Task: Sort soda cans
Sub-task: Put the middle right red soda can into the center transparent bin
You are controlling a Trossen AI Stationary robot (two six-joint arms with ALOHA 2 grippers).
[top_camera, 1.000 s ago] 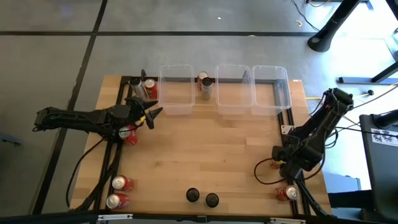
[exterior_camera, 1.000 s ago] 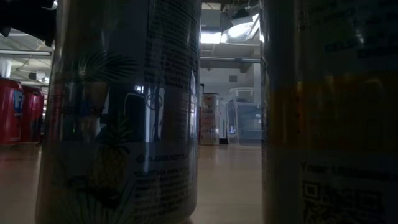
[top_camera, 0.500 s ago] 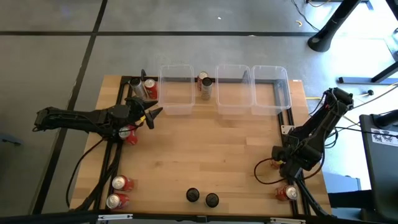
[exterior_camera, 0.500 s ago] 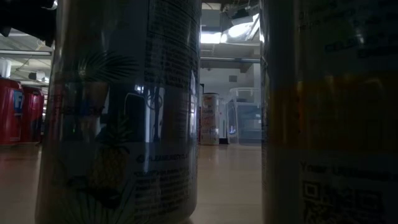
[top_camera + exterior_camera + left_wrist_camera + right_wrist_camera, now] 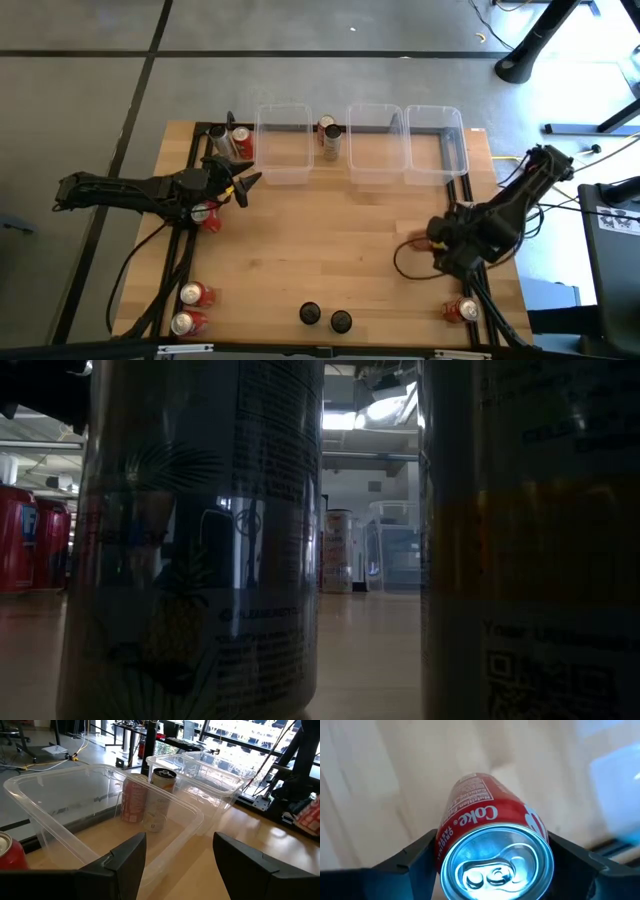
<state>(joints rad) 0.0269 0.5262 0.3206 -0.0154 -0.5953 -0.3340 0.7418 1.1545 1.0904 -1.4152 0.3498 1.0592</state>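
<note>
Motion is showing on the right arm alone: compared with half a second ago, the right gripper (image 5: 440,240) is sitting further in over the table, toward 9 o'clock from its earlier spot, with its cable trailing behind. In the right wrist view its fingers (image 5: 415,857) are closing on both sides of a red can (image 5: 495,855), silver top facing the camera, so the claw is holding a can at about can-width. That points to a pick already made and a carry beginning, probably toward the bins (image 5: 405,145) at 12 o'clock. One more red can (image 5: 462,310) is standing at 5 o'clock, near the arm's base.

The left gripper (image 5: 243,186) is hanging where it was, at 9 o'clock, jaws spread wide and holding nothing, facing the left bin (image 5: 100,815). A pale can (image 5: 159,800) is standing between the bins at 12 o'clock. Red cans are waiting at 11 o'clock (image 5: 235,142), at 9 o'clock (image 5: 205,214) and at 7 o'clock (image 5: 190,308), and two black cans (image 5: 325,318) at 6 o'clock.

All three bins are looking empty, so sorting is barely getting started
</note>
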